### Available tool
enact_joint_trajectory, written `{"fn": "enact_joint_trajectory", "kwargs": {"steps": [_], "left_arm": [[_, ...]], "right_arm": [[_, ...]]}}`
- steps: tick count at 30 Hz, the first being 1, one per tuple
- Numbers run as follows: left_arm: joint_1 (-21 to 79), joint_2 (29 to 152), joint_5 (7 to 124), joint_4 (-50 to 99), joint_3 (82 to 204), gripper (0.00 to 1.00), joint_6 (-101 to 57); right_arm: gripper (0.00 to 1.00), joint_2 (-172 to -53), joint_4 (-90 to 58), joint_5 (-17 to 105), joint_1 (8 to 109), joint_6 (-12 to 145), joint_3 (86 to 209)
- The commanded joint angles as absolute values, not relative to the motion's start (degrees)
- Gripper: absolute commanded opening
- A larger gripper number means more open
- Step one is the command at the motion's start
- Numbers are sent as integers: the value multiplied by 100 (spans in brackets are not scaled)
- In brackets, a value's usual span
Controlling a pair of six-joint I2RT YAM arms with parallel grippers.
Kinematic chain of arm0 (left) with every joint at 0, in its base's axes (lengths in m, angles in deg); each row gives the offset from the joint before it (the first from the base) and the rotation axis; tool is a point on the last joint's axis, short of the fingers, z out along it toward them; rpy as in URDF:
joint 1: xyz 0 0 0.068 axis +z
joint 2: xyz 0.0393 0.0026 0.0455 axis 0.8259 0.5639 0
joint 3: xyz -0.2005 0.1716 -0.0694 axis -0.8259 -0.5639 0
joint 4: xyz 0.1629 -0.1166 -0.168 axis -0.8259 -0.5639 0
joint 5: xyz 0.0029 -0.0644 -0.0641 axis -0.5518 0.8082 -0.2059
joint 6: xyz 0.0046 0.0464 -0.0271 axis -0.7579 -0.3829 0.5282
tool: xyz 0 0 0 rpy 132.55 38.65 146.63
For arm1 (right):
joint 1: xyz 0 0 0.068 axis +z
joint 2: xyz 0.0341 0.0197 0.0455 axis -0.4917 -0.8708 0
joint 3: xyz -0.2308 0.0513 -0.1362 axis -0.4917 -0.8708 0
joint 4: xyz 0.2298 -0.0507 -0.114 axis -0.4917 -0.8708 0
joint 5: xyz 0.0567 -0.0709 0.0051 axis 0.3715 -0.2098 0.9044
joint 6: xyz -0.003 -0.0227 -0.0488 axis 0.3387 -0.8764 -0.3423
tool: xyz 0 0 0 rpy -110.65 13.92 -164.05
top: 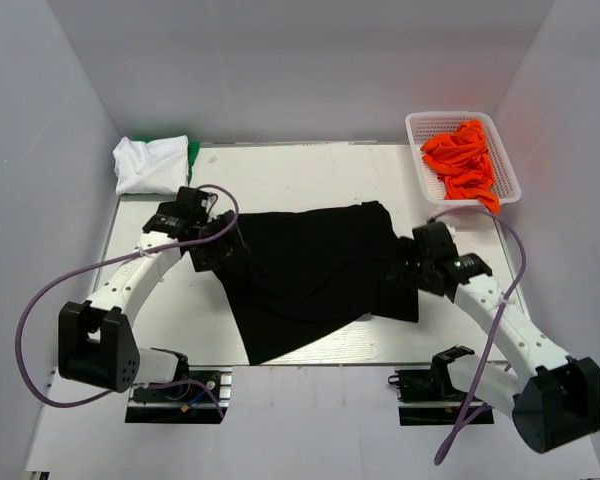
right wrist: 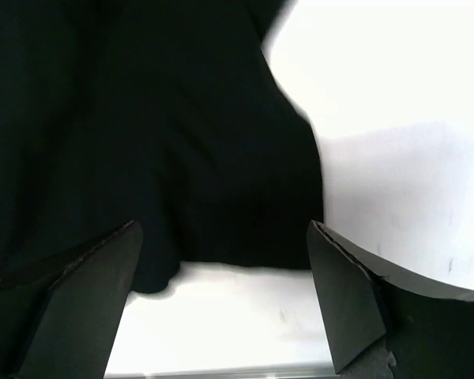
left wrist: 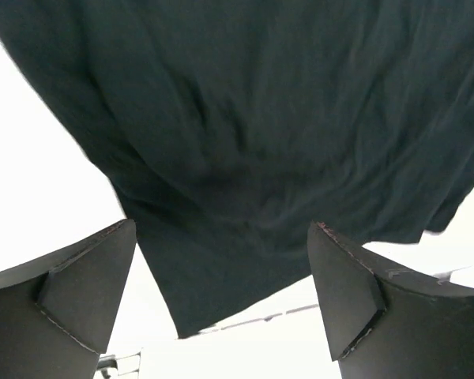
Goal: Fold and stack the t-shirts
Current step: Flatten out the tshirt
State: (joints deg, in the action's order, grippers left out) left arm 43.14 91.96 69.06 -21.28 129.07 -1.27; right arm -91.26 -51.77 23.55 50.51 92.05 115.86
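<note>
Nearest you: left gripper [left wrist: 221, 304] has its jaws spread wide with nothing clamped, and it sits at the left edge of the black t-shirt [top: 310, 275]. Right gripper [right wrist: 221, 304] is likewise spread and empty, at the shirt's right edge. The black shirt lies in the middle of the table [top: 310, 180], rumpled, one corner trailing toward the front edge; judged not yet folded. Far left corner: white t-shirt [top: 148, 165] folded, a sliver of green t-shirt [top: 193, 150] showing at its side. You can probably count these as the stack begun. Far right: orange t-shirts [top: 460, 160] heaped in a white basket [top: 412, 122], all left to do. Nothing lies on the black cloth or blocks either gripper
</note>
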Motion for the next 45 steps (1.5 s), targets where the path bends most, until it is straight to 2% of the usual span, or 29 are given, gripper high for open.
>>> {"fn": "enact_joint_trajectory", "kwargs": {"steps": [1, 9, 14, 22, 25, 26, 27, 28, 29, 30, 31, 32, 33, 34, 36, 45], "left_arm": [[4013, 9082, 7175, -2074, 12649, 99, -45], [3511, 9802, 6797, -1750, 12649, 83, 8], [3300, 10233, 6481, -1748, 12648, 65, 201], [3115, 10645, 5945, -1818, 12701, 60, 324], [3063, 10813, 5883, -1819, 12762, 49, 324], [3063, 10892, 5883, -1819, 12763, 36, 324], [3010, 10893, 5883, -1819, 12824, 31, 377], [3010, 10893, 5883, -1819, 12903, 26, 377], [3010, 10945, 5804, -1819, 12903, 7, 377], [3010, 10945, 5725, -1819, 12990, 0, 377], [3010, 10945, 5725, -1819, 13078, 0, 377], [3010, 10945, 5655, -1819, 13079, 0, 377], [2958, 10867, 5593, -1871, 13157, 0, 377], [2957, 10814, 5593, -1872, 13219, 0, 377], [2957, 10674, 5522, -1802, 13220, 0, 377], [2957, 9856, 5461, -1651, 13377, 0, 193]], "right_arm": [[90, -8706, -5632, 2669, 4976, 10004, 11018], [89, -8229, -5791, 3047, 4958, 10603, 10087], [87, -8449, -5265, 3364, 4958, 10638, 9770], [83, -8818, -4816, 3601, 4967, 10489, 9514], [74, -8889, -4509, 3601, 4958, 10437, 9479], [69, -8915, -4464, 3601, 4967, 10401, 9514], [56, -8932, -4394, 3593, 4958, 10410, 9532], [53, -8924, -4324, 3610, 4958, 10401, 9558], [51, -8933, -4288, 3567, 4967, 10384, 9584], [44, -8915, -4210, 3462, 4958, 10392, 9672], [43, -8915, -4244, 3356, 4958, 10497, 9673], [35, -8941, -4262, 3173, 4941, 10533, 9734], [21, -8950, -4366, 2997, 4958, 10594, 9752], [18, -8933, -4480, 2925, 4975, 10699, 9804], [0, -8811, -4621, 2662, 4967, 10752, 9866], [0, -8036, -4815, 2582, 4967, 10507, 10191]]}}
